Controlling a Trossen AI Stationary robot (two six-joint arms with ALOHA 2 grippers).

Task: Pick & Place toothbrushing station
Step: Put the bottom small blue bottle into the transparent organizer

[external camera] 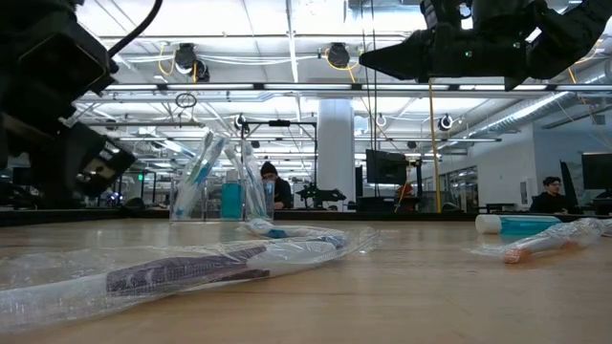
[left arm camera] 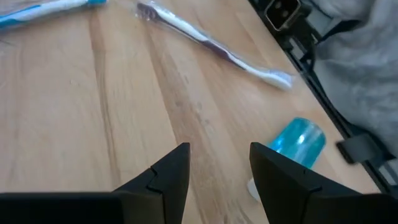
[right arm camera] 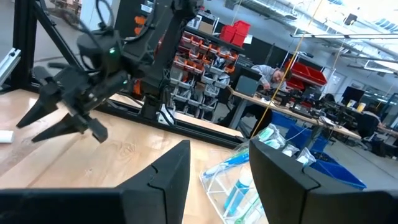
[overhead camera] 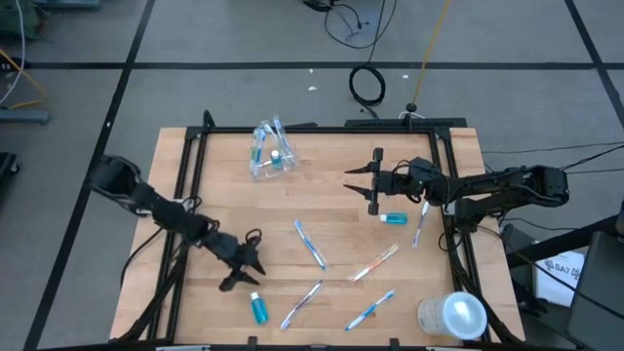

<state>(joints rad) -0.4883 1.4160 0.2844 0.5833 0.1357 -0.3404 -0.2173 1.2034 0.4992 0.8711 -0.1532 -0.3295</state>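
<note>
Two grippers: both empty, both with fingers spread, working over a wooden table [overhead camera: 224, 195] inside a black frame
Left gripper [overhead camera: 246, 265]: low over the near left part of the table, jaws parted with bare wood between them, nothing grasped
Near toothpaste tube [overhead camera: 257, 308]: teal, lying flat just toward the table's front edge from the left gripper; the left wrist view shows it [left arm camera: 297, 140] just outside one finger, not between the pair
Step in hand, as I judge it: the left arm lining up on this tube
How to do it well: shift the gripper sideways until the tube sits squarely between the fingers, turn the wrist so the fingers cross the tube's round body, not its length, come straight down, and close only when both pads flank it; a round tube may roll away if one finger touches first
Clear cup [overhead camera: 271, 153]: far left-centre, standing upright, already holding several toothbrushes and a teal tube; likely the drop point
Loose toothbrushes: five still wrapped on the wood, one at centre [overhead camera: 310, 244], one near the front [overhead camera: 301, 304], one further right near the front [overhead camera: 370, 310], one right of centre [overhead camera: 374, 263], one by the right rail [overhead camera: 420, 224]
Right gripper [overhead camera: 367, 182]: hovering above the table's right-centre, fingers released, pointing toward the cup
Second toothpaste tube [overhead camera: 393, 218]: lying just beside the right gripper, untouched
Whitish cylinder [overhead camera: 452, 315]: front right corner, not part of the set
</note>
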